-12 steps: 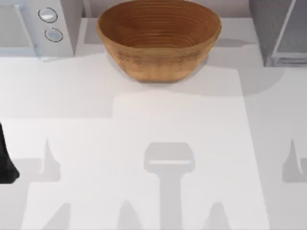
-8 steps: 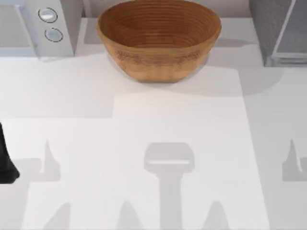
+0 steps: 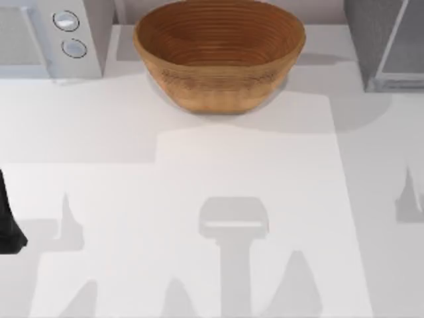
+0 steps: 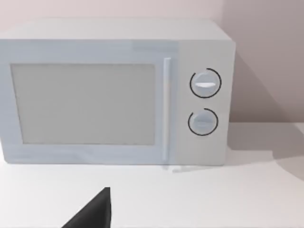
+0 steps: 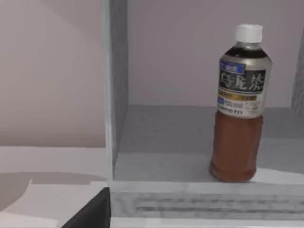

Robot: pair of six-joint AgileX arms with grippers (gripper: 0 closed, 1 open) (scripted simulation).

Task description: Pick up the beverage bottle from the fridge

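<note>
The beverage bottle stands upright, ungrasped, inside the open fridge at far right; grasp and lift remain; neither gripper's finger state can be told.

Shadows shift on the right side of the table

In the top view, the pointed shadow near the right edge of the table now sits higher and closer to that edge than in the earlier pictures, partly cut off by it. Near the front edge, the right-hand spike of shadow has grown taller and broader, so it now rises clearly above its neighbours there. The narrow spike just left of the central T-shaped shadow is unchanged. These shadow changes all lie on the right half of the table.
</note>
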